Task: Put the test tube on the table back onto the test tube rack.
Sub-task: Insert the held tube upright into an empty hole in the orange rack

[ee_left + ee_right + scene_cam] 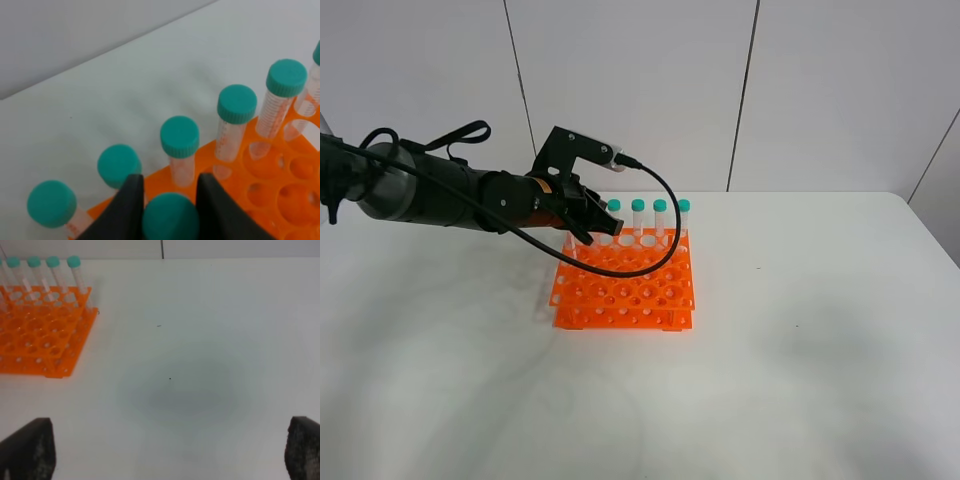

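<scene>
One test tube [170, 217], teal cap, gripped between the two dark fingers [127, 210] of the left claw [592, 226]; the cap sits squarely in the grip, jaws closed against its sides (grasping the tube, by the wrist view). Position: above the back-left part of the test tube rack [625, 280], close to the back row, apparently so the tip can be lowered straight into a free hole; whether the tip has entered a hole cannot be told.

Rack: bright orange, two tiers, grid of round holes, most of them vacant. Back row holds upright teal-capped tubes [660, 218], standing in line along the far edge, leaving the nearer rows open for entry from above.

Right claw [170, 475]: spread wide, nothing between its fingers, hanging over bare counter well apart from the rack (idle, it seems).

Counter [800, 380]: matte white, rounded corner at far right, soft shadows under both arms, a few tiny dark specks.

Room: pale wall panels behind, thin dark seams running upward.
</scene>
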Robot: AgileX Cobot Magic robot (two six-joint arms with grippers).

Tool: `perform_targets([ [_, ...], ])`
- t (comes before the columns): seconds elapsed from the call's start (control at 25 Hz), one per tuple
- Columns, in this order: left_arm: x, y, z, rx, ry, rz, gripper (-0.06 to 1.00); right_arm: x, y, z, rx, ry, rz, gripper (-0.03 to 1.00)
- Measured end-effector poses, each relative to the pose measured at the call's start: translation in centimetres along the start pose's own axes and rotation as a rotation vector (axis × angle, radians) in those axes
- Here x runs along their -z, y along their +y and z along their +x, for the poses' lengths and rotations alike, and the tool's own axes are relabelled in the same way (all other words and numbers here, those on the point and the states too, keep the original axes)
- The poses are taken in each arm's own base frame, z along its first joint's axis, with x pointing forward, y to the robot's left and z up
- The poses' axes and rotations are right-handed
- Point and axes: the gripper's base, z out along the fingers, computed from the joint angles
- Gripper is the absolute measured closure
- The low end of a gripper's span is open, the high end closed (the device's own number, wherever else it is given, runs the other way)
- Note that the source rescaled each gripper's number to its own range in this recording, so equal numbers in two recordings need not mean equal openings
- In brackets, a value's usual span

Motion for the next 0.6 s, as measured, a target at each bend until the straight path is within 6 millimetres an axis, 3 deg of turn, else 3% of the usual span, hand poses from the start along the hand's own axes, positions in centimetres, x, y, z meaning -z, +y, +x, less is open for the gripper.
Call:
perform_targets([
  [0.6, -1.4, -0.2, 1.6, -0.001, 0.029, -0.002, 0.94, 0.0, 0.0, 0.0, -0.001, 0.0, -0.002, -0.03],
])
